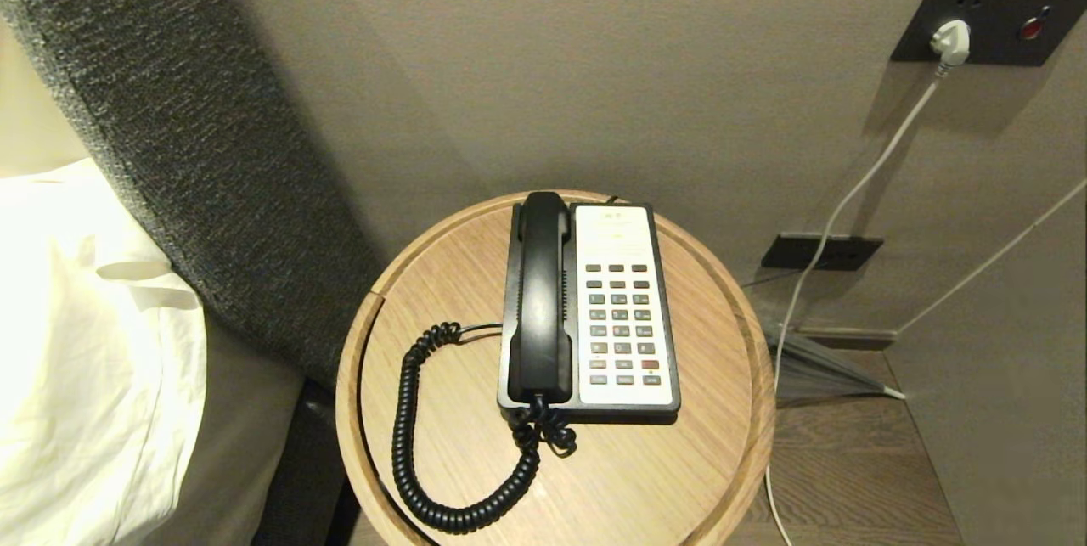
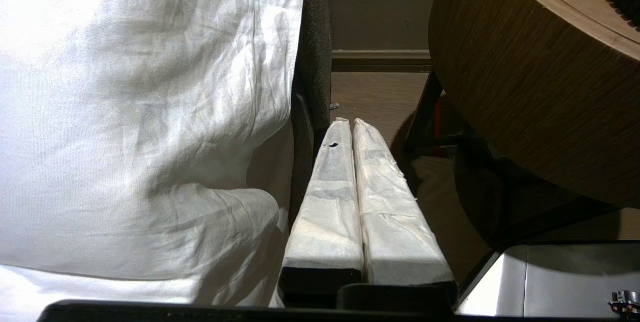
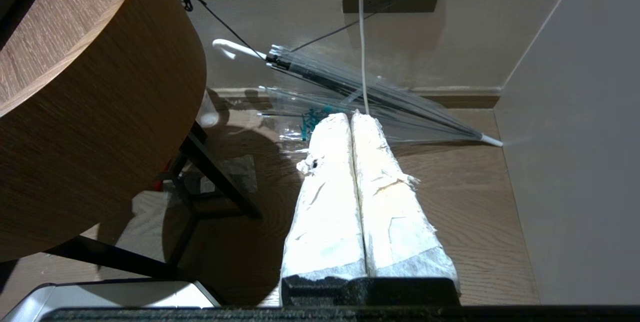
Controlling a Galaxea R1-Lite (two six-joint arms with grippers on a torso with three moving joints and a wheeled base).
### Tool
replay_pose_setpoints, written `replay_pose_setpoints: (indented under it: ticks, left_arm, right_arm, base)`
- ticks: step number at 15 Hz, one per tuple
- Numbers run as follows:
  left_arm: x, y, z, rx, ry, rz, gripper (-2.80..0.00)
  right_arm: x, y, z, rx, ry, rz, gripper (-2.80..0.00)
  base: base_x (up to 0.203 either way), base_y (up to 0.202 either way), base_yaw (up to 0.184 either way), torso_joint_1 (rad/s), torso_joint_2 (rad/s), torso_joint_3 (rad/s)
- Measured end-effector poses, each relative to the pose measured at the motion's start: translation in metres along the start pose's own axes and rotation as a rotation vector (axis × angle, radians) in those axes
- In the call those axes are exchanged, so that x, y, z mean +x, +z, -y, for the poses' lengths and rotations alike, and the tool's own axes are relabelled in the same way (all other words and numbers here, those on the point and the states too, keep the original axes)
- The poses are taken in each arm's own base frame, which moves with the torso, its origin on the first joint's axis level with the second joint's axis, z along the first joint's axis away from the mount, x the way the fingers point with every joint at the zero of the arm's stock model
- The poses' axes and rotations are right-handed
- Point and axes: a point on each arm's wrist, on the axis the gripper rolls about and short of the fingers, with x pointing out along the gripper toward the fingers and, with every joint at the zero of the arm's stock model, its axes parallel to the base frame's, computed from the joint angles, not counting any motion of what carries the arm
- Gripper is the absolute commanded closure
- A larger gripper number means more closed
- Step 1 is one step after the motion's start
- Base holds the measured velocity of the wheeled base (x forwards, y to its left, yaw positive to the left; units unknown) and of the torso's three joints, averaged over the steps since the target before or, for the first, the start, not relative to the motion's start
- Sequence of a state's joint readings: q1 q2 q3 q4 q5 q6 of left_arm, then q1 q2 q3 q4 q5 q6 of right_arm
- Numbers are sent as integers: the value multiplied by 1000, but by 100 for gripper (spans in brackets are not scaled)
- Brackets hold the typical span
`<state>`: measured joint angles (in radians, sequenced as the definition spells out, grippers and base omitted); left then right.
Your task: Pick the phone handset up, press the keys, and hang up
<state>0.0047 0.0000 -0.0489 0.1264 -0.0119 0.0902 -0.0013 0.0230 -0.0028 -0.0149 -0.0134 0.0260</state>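
Handset [image 1: 541, 300] rests cradled at the keypad's [image 1: 621, 325] nine o'clock, untouched, since both grippers [image 2: 350, 124] [image 3: 351, 117] hang closed, empty, below the table [image 1: 442, 274]

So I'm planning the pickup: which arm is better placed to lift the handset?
Probably the left. The handset lies on the phone's left side, its cord looping left. Both pincers, left and right, hang shut below the tabletop.

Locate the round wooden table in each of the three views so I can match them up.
Head view: round wooden table at centre, seen from above, carrying the phone.
Left wrist view: its curved side wall beside the shut left gripper.
Right wrist view: side wall across from the shut right gripper.
Shared landmark: the table.
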Motion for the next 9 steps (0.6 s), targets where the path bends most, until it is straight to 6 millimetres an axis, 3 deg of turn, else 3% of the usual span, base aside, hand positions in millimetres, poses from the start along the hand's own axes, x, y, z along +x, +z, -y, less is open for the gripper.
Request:
replay_pose_setpoints:
  ticks: [5, 9]
  left_arm:
    - [0, 0, 0, -5, -1, 0, 0]
    - [0, 0, 0, -6, 0, -1, 0]
  right_arm:
    - [0, 0, 0, 0, 0, -1, 0]
    - [0, 0, 0, 0, 0, -1, 0]
  base:
    - [0, 0, 0, 0, 0, 5]
    - [0, 0, 0, 2, 2, 145]
